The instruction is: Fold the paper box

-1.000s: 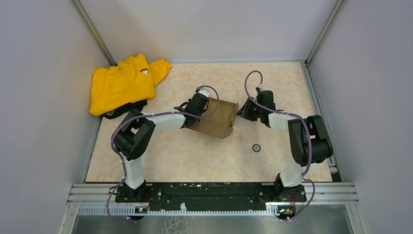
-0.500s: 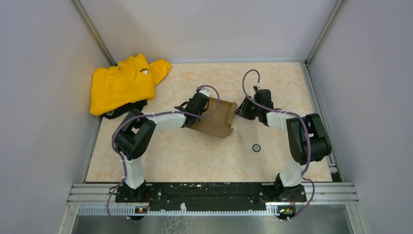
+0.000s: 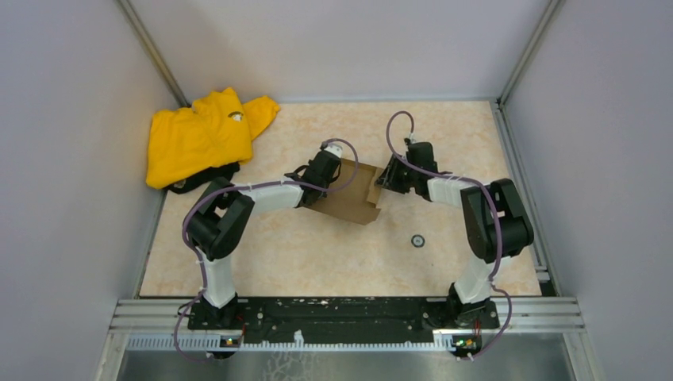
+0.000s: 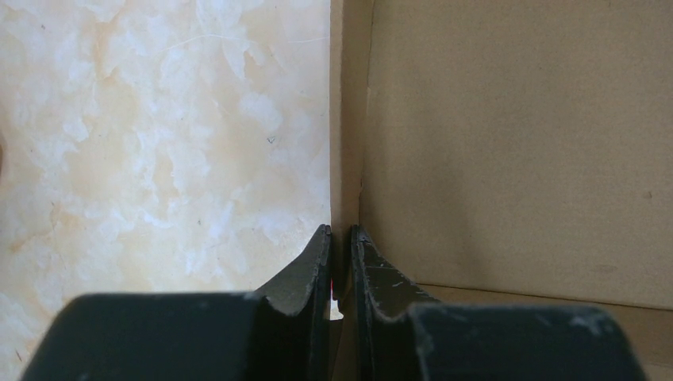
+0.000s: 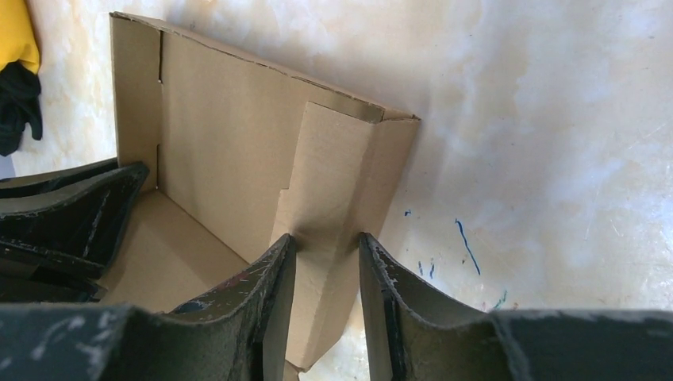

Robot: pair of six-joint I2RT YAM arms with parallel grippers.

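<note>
The paper box (image 3: pixel 349 200) is plain brown cardboard, partly raised, in the middle of the table. My left gripper (image 3: pixel 332 169) is at its left side. In the left wrist view it (image 4: pixel 341 235) is shut on the thin edge of an upright wall of the box (image 4: pixel 516 143). My right gripper (image 3: pixel 386 178) is at the box's right side. In the right wrist view it (image 5: pixel 325 243) straddles the doubled-over right side wall of the box (image 5: pixel 230 135), one finger inside and one outside. The left gripper's fingers (image 5: pixel 79 214) show at the box's left wall.
A yellow garment (image 3: pixel 202 135) lies at the back left corner, with a dark item under its edge. A small black ring (image 3: pixel 417 240) lies on the table to the right of the box. Blue pen marks (image 5: pixel 464 242) are on the tabletop. Grey walls enclose the table.
My right gripper has moved left onto the box's right side wall, and that wall now stands more upright. The left arm has held still on the left wall.
</note>
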